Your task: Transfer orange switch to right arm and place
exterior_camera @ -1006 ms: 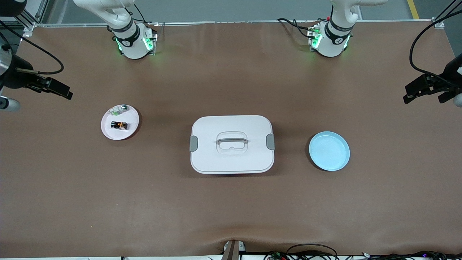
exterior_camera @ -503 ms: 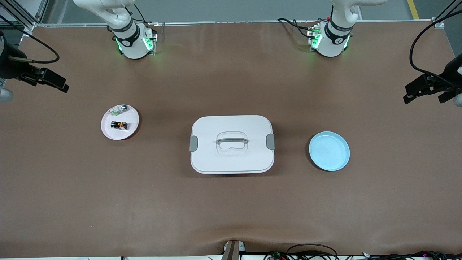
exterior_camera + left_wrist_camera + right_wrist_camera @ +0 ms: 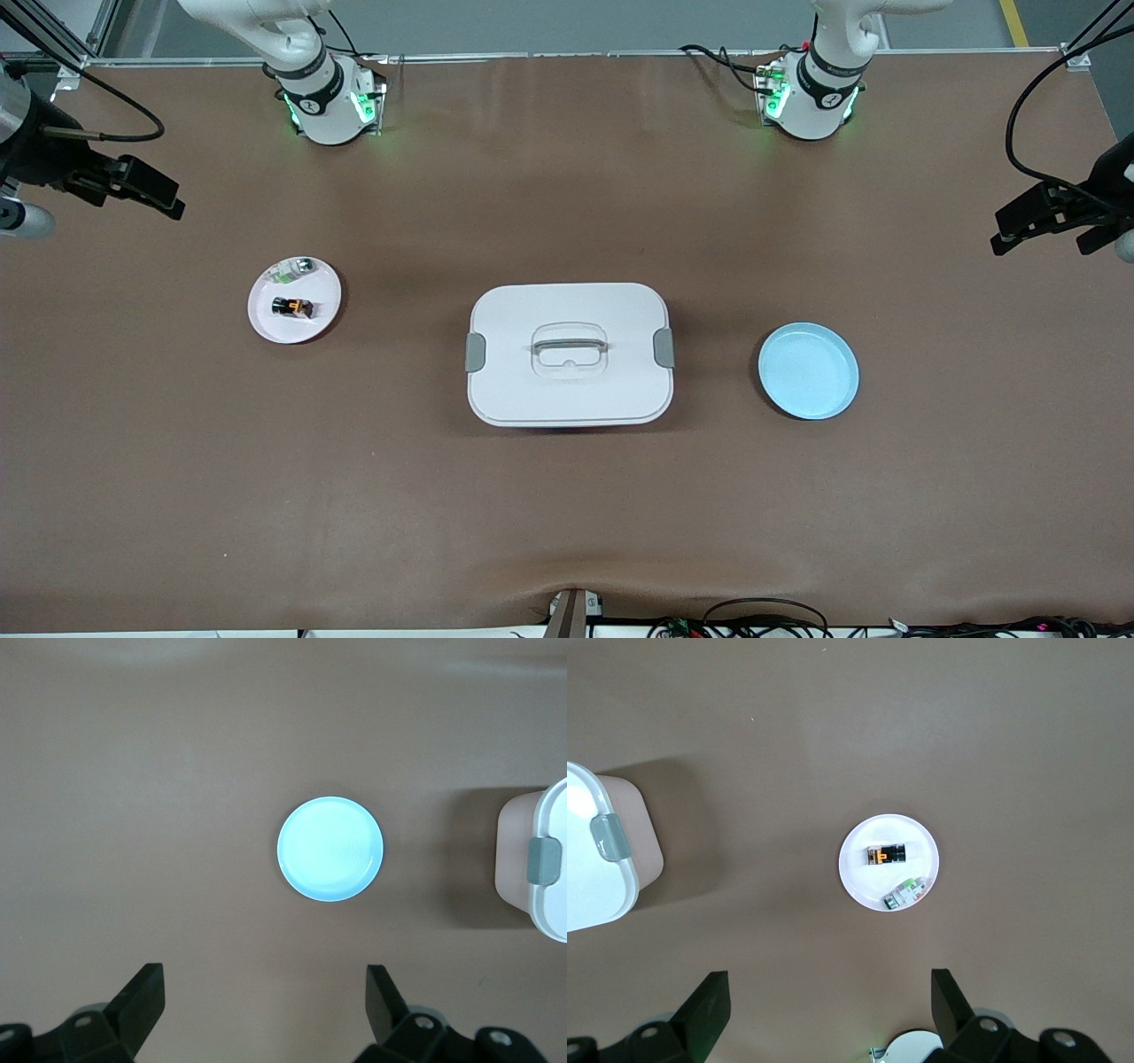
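Observation:
The orange switch (image 3: 292,307), black with an orange top, lies on a small white plate (image 3: 266,321) toward the right arm's end of the table. It also shows in the right wrist view (image 3: 886,853), on that plate (image 3: 859,879). My right gripper (image 3: 164,200) hangs open and empty over bare table near the right arm's end, apart from the plate; its fingers (image 3: 709,1005) are spread wide. My left gripper (image 3: 1005,232) hangs open and empty over bare table at the left arm's end; in its wrist view (image 3: 264,992) nothing is between the fingers.
A whitish-green and silver part (image 3: 297,266) lies on the same white plate. A white lidded box (image 3: 569,354) with a handle stands mid-table. An empty light blue plate (image 3: 808,370) lies toward the left arm's end, seen also in the left wrist view (image 3: 330,849).
My right gripper has shifted a little over the right arm's end of the table, toward the bases. The left gripper, the switch and the plates have not moved.

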Robot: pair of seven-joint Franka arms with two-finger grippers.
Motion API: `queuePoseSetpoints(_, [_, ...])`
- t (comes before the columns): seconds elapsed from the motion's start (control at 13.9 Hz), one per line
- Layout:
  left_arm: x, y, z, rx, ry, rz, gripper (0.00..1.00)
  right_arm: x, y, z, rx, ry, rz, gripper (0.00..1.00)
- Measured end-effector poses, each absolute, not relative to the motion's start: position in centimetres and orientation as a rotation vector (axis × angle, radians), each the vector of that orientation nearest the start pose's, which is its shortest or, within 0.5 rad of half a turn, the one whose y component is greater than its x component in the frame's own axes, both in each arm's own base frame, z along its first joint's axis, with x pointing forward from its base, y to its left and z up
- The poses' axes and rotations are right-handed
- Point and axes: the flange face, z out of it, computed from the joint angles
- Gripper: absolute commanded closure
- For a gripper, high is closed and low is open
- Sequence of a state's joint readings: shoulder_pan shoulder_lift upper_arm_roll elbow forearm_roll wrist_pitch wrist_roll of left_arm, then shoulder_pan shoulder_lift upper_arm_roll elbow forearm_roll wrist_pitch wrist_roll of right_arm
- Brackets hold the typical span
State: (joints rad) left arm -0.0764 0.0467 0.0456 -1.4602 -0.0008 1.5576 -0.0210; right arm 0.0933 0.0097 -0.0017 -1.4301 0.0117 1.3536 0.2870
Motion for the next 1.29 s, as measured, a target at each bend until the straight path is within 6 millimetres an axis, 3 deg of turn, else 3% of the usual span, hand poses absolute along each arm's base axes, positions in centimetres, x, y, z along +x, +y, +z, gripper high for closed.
queuePoseSetpoints(0.29, [56.8,-1.8,64.9,-3.141,0.016,-0.08,0.0,52.5,3.5,67.3,-3.125,0.345,0.14,0.0])
queuePoseSetpoints(0.79, [56.8,-1.8,64.9,-3.14,0.016,-0.081,0.0,53.0,-2.0,68.8,-3.112,0.349,0.028,0.0])
queuePoseSetpoints(1.29, [56.8,-1.8,64.9,-3.141,0.016,-0.074,0.0,53.7,-3.0,68.9,-3.105,0.377,-0.038,0.0])
